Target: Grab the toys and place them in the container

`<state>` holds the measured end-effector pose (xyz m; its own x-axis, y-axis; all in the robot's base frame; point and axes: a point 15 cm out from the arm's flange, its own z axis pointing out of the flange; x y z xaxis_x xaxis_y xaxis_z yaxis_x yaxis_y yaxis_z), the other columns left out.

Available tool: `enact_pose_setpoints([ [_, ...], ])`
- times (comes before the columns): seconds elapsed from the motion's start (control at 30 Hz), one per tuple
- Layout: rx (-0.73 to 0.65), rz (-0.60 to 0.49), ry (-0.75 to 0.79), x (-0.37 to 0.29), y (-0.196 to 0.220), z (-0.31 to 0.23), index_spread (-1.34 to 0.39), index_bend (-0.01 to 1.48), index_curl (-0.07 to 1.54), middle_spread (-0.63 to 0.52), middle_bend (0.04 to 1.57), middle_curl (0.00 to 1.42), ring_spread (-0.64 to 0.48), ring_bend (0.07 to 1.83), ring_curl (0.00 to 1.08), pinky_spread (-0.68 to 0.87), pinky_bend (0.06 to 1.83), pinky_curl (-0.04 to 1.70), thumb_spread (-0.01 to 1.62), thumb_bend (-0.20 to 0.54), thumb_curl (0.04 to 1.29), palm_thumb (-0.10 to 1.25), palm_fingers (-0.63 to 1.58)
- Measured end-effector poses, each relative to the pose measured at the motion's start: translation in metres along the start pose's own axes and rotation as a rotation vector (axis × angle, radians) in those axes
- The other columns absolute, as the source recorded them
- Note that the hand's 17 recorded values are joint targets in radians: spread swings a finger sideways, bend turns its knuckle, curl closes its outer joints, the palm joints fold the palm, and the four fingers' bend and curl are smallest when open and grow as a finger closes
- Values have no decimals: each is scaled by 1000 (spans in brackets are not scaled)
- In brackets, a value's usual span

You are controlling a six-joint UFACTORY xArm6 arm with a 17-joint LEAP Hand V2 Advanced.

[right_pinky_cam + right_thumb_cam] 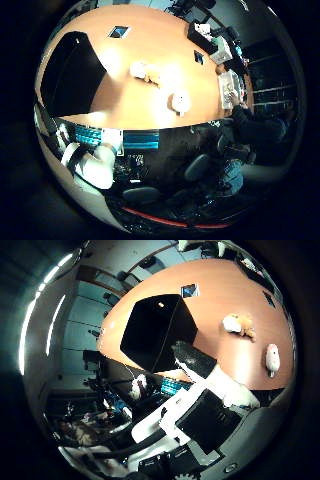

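Observation:
A black open container point(152, 332) stands on the round orange-brown table point(215, 300). A small yellow-orange plush toy point(238, 325) lies on the table beside the container. A small white toy point(272, 360) lies a little further along, near the table's edge. The little finger side view shows the container point(72, 75), the plush toy point(146, 72) and the white toy point(181, 101) too. My hand point(205, 390) is well above the table and away from the toys. Its white and black fingers reach out relaxed near the container's edge and hold nothing.
Two small dark square cards point(119, 32) point(199, 58) lie flat on the table. Black office chairs point(205, 165) stand on the floor beside the table. Desks with equipment point(225, 45) stand beyond the table's far side.

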<state>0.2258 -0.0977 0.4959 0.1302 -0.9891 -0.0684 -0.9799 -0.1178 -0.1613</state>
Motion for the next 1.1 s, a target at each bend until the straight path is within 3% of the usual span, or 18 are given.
enact_pose_setpoints([
  [0.23,-17,18,87,55,-15,3,-432,174,336,-145,273,364,87,399,147,409,412,115,1118,-20,276,651,430],
  [0.73,-210,-9,196,153,-37,31,-394,166,289,-47,189,334,169,315,182,383,444,209,1083,-24,265,537,165],
  [1.1,-284,-76,204,174,-81,84,-374,162,283,8,193,322,190,270,215,377,393,255,1053,-24,269,509,102],
])
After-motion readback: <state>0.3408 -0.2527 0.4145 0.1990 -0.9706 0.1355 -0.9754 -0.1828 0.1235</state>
